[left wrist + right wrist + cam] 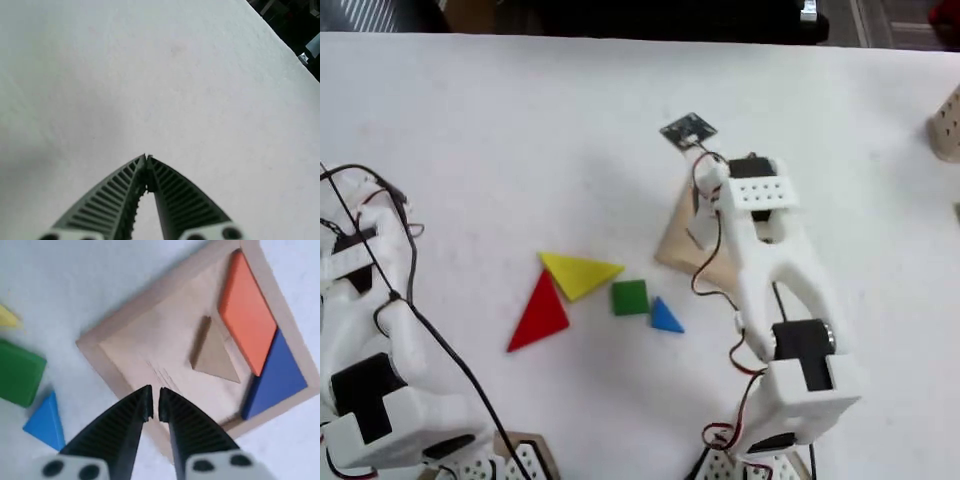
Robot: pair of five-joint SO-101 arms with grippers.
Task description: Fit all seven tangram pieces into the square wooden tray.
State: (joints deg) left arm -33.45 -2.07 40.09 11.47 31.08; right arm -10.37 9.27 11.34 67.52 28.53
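Note:
The square wooden tray (125, 347) lies under my right gripper (154, 404), which hovers shut and empty over its bare floor near one rim. Inside the tray are an orange parallelogram (246, 313), a dark blue triangle (277, 377) and a plain wood triangle (216, 352). In the high view the right arm (760, 250) hides most of the tray (672, 245). Loose on the table to its left lie a yellow triangle (580, 273), a red triangle (540, 312), a green square (629, 297) and a small blue triangle (666, 317). My left gripper (147, 162) is shut over bare white table.
The left arm (365, 330) stands at the table's left front with black cables trailing from it. A small black board (688, 130) is carried on the right arm's wrist. A pegged wooden block (947, 125) sits at the right edge. The table's dark far edge runs along the top.

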